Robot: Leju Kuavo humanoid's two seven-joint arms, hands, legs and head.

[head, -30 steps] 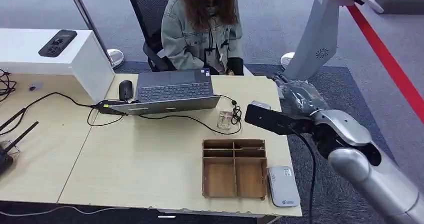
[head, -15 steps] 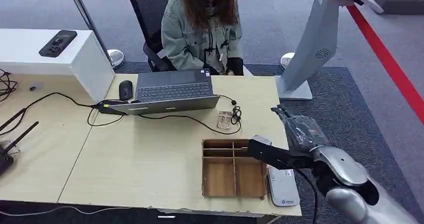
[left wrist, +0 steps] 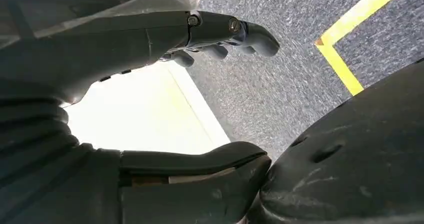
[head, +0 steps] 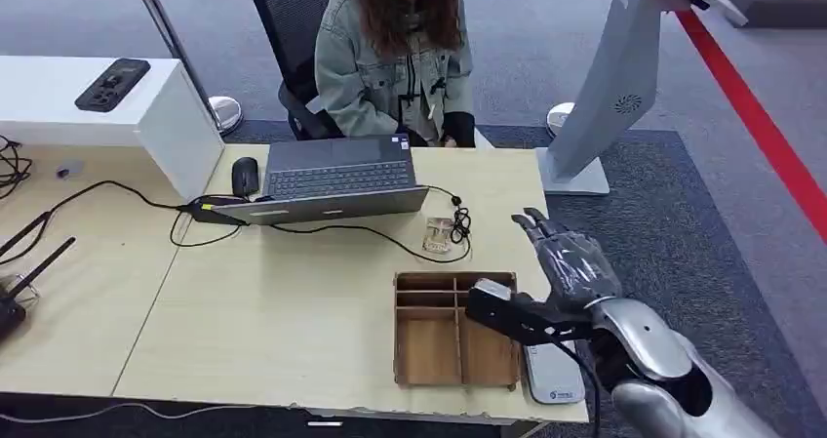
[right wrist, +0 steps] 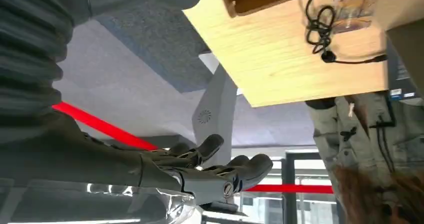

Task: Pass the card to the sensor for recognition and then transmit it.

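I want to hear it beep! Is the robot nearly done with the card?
Not yet. Nothing looks finished. The right hand hovers to the right of the wooden tray, right beside the white sensor. The small pale thing near it is on the end of its camera bracket, and no card shows at its thumb tip. Still left: the scan, then passing it to the person.

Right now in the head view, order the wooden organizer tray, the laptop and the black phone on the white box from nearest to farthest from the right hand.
1. Wooden organizer tray, just beside the right hand.
2. Laptop, mid-table, before the person.
3. Black phone, far left on the white box.
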